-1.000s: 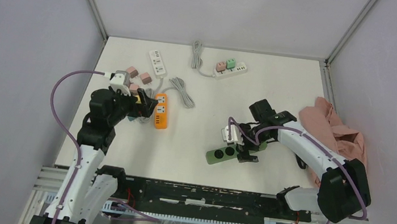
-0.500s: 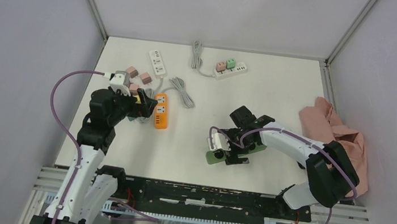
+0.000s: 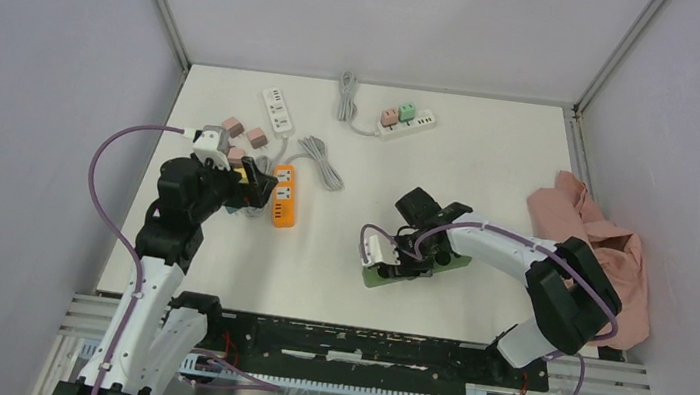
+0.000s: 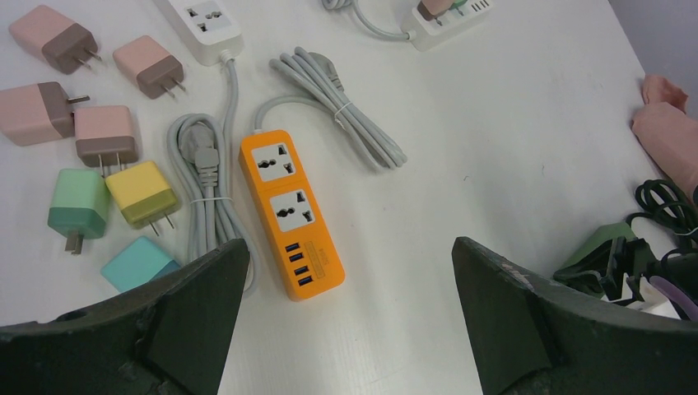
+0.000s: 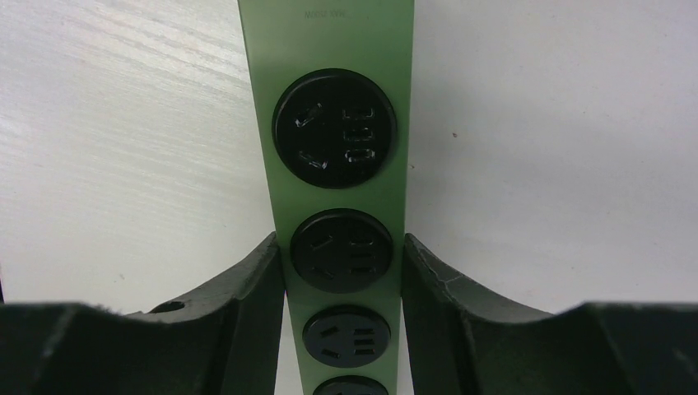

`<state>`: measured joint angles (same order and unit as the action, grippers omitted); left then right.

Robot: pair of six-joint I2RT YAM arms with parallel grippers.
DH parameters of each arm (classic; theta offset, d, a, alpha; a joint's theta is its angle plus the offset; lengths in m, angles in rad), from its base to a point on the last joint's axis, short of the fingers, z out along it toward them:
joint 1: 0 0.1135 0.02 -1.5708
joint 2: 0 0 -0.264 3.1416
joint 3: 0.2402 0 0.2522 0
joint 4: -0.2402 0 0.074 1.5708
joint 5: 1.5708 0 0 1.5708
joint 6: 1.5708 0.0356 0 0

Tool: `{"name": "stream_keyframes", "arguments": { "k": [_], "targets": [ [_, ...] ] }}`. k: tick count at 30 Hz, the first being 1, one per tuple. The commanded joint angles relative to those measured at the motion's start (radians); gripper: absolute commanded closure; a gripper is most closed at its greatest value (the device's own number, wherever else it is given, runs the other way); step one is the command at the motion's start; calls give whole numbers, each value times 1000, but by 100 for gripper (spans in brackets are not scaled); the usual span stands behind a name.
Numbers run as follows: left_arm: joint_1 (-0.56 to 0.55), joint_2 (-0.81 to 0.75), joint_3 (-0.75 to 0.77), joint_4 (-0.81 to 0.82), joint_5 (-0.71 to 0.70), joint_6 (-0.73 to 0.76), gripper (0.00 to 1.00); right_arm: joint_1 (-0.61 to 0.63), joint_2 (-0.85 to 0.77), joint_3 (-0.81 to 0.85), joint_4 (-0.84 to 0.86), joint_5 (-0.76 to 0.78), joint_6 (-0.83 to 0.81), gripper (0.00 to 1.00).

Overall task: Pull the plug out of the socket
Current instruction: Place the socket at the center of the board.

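A white power strip (image 3: pixel 417 125) lies at the back of the table with a pink plug (image 3: pixel 390 116) and a green plug (image 3: pixel 407 111) seated in it. My right gripper (image 3: pixel 408 263) is low over a green power strip (image 3: pixel 374 277) near the table's middle. In the right wrist view its fingers (image 5: pixel 262 280) press both long sides of that green strip (image 5: pixel 329 41), whose round black sockets are bare. My left gripper (image 4: pixel 346 247) hangs open above the table, just left of an orange power strip (image 4: pixel 288 210), holding nothing.
Several loose adapters (image 4: pixel 107 136) in pink, green, yellow and teal lie left of the orange strip, beside bundled grey cords (image 4: pixel 206 189). A second white strip (image 3: pixel 278 111) lies at the back left. A pink cloth (image 3: pixel 602 249) is heaped at the right edge.
My right gripper slid left along the green strip toward its near end, dropped lower, and its jaws closed in on the strip's sides. The left arm stayed still.
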<state>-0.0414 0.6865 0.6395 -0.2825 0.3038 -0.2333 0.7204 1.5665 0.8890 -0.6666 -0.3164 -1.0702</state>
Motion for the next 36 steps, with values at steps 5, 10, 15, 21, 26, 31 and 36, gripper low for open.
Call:
{"name": "stream_keyframes", "arguments": {
  "k": [5,10,15,21,26,31,36],
  "targets": [
    [2,-16,11,22,-8,42,1,-35,-33,66,-13,-13,90,88],
    [2,-19,11,22,-6,42,1,-137,-75,85,25,-96,189,100],
    [1,-17,11,22,-5,40,1,-272,-123,114,171,-113,382,100],
    [2,-23,12,22,5,37,1,-458,-16,287,379,90,734,100],
    [2,-32,11,23,0,38,1,-551,257,584,319,300,951,98],
    [2,-33,12,23,-2,38,1,-591,452,796,261,403,1027,88],
    [2,-29,11,24,3,37,1,-622,569,896,226,399,1047,84]
  ]
}}
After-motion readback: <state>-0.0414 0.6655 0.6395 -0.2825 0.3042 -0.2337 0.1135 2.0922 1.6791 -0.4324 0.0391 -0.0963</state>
